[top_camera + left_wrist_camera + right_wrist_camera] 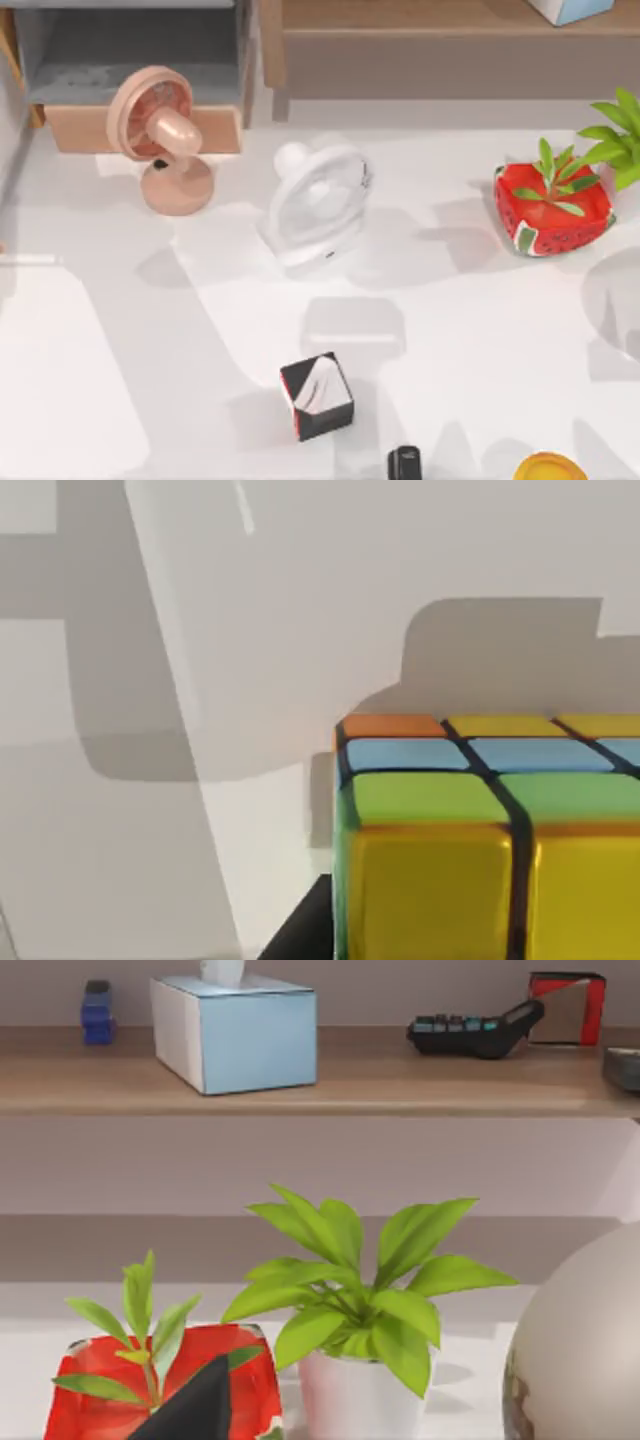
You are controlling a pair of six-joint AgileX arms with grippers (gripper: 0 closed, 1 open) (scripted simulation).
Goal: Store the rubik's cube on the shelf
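Close under the left wrist camera sits the rubik's cube (480,840), on the white table (470,330); whether either gripper grips it I cannot tell. Risk: carrying it to the shelf (440,40), an arm may topple the white fan (315,205).

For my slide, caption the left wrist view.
Rubik's cube seen close up from the left wrist, over the white table.

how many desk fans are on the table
2: a pink round desk fan at the table's back left by the cabinet, and a white desk fan near the middle. Others may be hidden.
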